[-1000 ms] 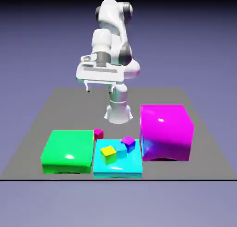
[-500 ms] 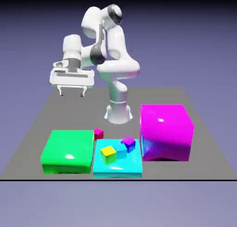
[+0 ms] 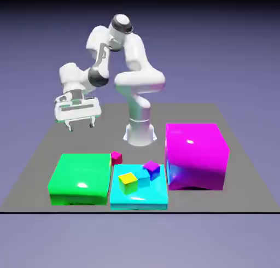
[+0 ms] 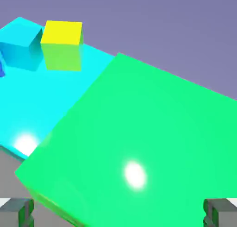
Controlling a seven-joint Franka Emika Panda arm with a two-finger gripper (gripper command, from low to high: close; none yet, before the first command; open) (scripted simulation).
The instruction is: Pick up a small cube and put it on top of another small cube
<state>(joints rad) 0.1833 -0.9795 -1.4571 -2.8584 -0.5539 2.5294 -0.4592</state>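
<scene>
crimson small cube (image 3: 116, 157), green slab (image 3: 80, 177), cyan slab (image 3: 153, 194), magenta blk (image 3: 197, 155)

Grey table (image 3: 65, 124) under a blue-violet backdrop. 3 big blocks in a row near the front edge: green slab (image 3: 80, 178) at the exterior view's left, cyan slab (image 3: 147, 197) in the middle, touching or just beside it, tall magenta block (image 3: 196, 155) at the right, close beside the cyan one. On top of the cyan slab, 3 small cubes clustered: yellow cube (image 3: 128, 181) nearest the front, cyan cube (image 3: 143, 177) just behind it, purple-topped cube (image 3: 151, 169) toward the right. Glossy highlights on all 3 big blocks. Hand view mostly filled by the green slab's top, cyan slab and yellow cube at upper left.
</scene>
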